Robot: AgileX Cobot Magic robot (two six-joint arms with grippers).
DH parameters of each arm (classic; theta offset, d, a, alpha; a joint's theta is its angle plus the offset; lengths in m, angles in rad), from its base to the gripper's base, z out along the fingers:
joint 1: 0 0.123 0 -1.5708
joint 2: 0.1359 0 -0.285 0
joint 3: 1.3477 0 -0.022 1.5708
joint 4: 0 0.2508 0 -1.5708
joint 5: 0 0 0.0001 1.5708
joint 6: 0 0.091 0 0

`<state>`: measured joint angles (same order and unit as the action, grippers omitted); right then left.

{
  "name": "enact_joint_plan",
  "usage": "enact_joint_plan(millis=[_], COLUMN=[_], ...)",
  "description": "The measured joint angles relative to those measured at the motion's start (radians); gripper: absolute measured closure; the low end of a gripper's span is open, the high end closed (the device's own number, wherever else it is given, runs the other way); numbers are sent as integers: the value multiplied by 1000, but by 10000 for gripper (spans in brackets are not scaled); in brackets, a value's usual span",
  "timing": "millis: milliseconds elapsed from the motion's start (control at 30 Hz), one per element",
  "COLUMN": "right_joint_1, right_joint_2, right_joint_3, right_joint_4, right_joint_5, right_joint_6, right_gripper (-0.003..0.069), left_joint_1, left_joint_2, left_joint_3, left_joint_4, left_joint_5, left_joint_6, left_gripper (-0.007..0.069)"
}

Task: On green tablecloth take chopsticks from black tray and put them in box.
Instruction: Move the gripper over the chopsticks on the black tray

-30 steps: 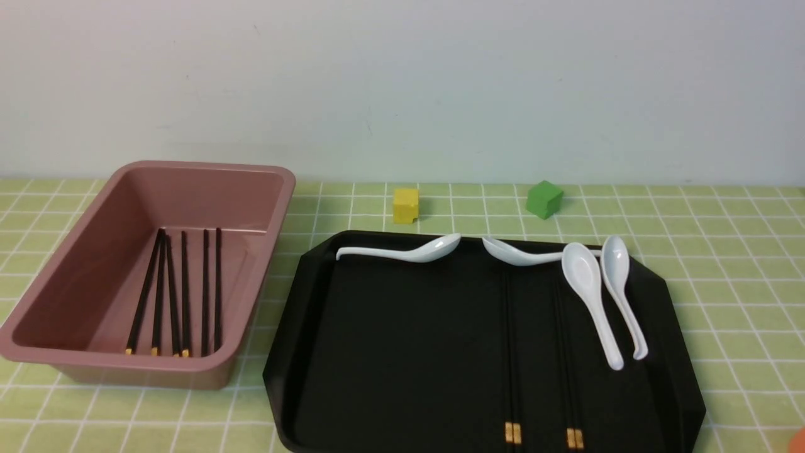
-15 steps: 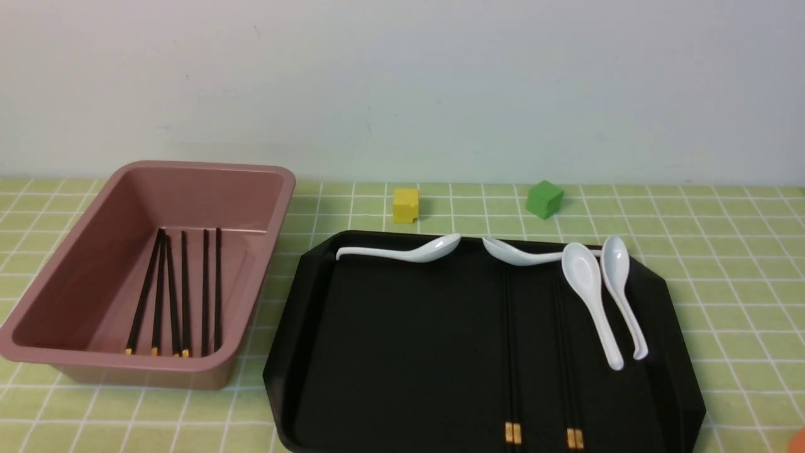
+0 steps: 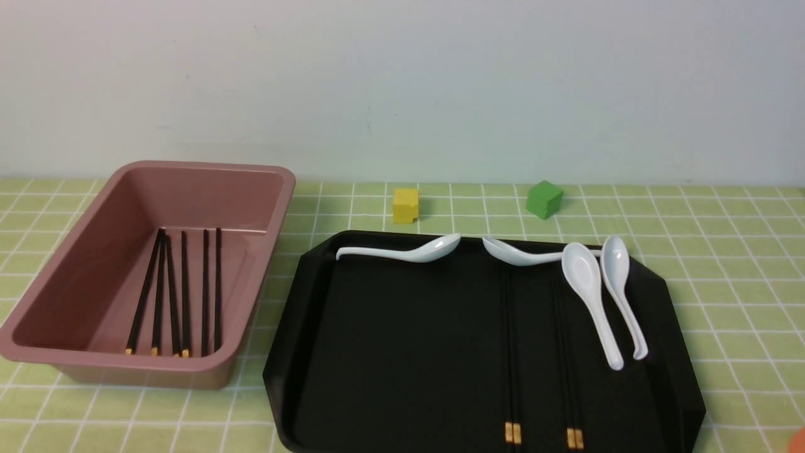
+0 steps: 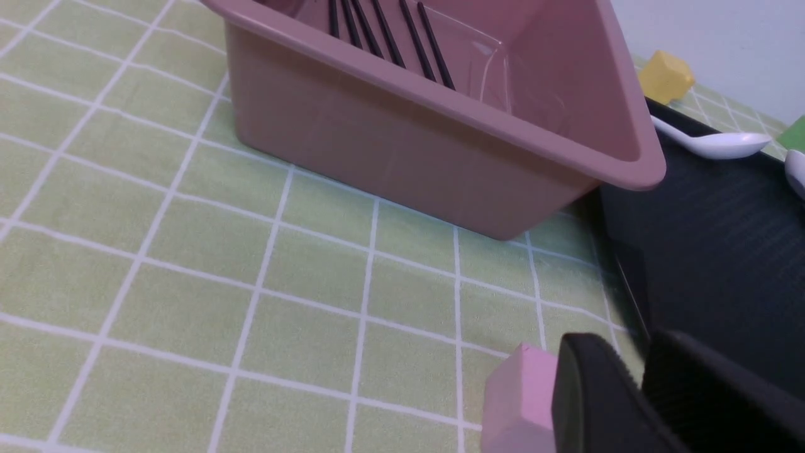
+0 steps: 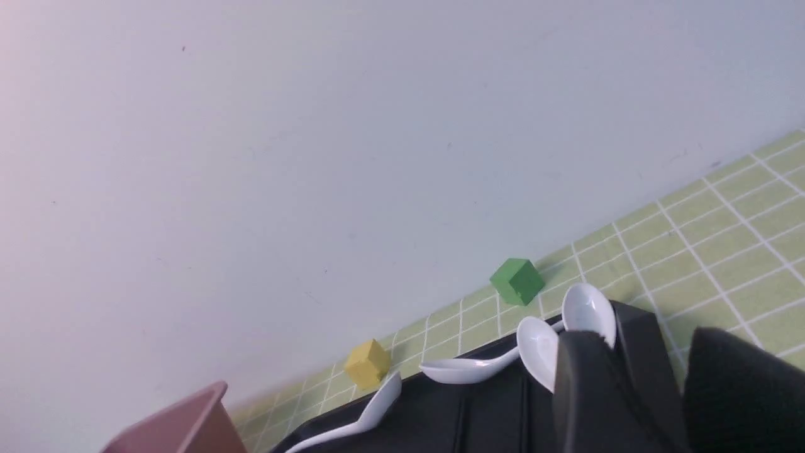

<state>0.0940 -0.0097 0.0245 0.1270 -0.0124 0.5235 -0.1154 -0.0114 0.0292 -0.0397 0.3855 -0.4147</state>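
The black tray (image 3: 390, 352) lies on the green tablecloth (image 3: 723, 264) at front centre-right. Two pairs of black chopsticks (image 3: 512, 352) with gold tips lie lengthwise in its right half, hard to see against it. Several more chopsticks (image 3: 182, 296) lie in the pink-brown box (image 3: 277, 207) at the left. Neither gripper shows in the front view. My left gripper (image 4: 635, 362) is partly open and empty, low over the cloth between the box (image 4: 409, 145) and the tray (image 4: 710, 251). My right gripper (image 5: 651, 352) is open and empty in front of the tray.
Several white spoons (image 3: 591, 296) lie along the tray's far and right parts. A yellow cube (image 3: 405, 205) and a green cube (image 3: 544, 199) stand behind the tray. A pink cube (image 4: 516, 396) sits beside my left gripper. An orange object (image 3: 797, 441) peeks in at the front right corner.
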Motion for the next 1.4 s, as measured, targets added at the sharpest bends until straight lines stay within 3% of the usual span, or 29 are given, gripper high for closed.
enact_joint_plan(millis=[167,333,467,600,733,800,833,867,933,1000,1133,1233,1300,1400], right_joint_1=[0,0,-1,-1,-1,-1,-1,-1,-1,10,91,195,262,355], right_joint_2=[0,0,42,171,417,594,640,687,875,1022,1239,1356,1420,1511], right_joint_3=[0,-6,-124,-290,-544,-658,-690,-704,-764,-789,-800,-815,-843,-921], right_joint_4=[40,44,18,15,14,14,15,17,32,78,218,309,318,254], right_joint_5=[-13,-130,-239,-213,118,434,510,559,808,899,893,822,790,759], right_joint_6=[85,169,81,-77,-261,-305,-311,-313,-331,-391,-565,-616,-605,-472], right_gripper=[419,419,419,431,550,636,657,663,670,667,661,659,659,659], left_joint_1=[0,0,0,0,0,0,0,0,0,0,0,0,0,0], left_joint_2=[0,0,0,0,0,0,0,0,0,0,0,0,0,0], left_joint_3=[0,0,0,0,0,0,0,0,0,0,0,0,0,0], left_joint_4=[0,0,0,0,0,0,0,0,0,0,0,0,0,0], left_joint_5=[0,0,0,0,0,0,0,0,0,0,0,0,0,0], left_joint_6=[0,0,0,0,0,0,0,0,0,0,0,0,0,0], left_gripper=[476,469,464,460,459,459,459,459,459,459,459,458,454,451])
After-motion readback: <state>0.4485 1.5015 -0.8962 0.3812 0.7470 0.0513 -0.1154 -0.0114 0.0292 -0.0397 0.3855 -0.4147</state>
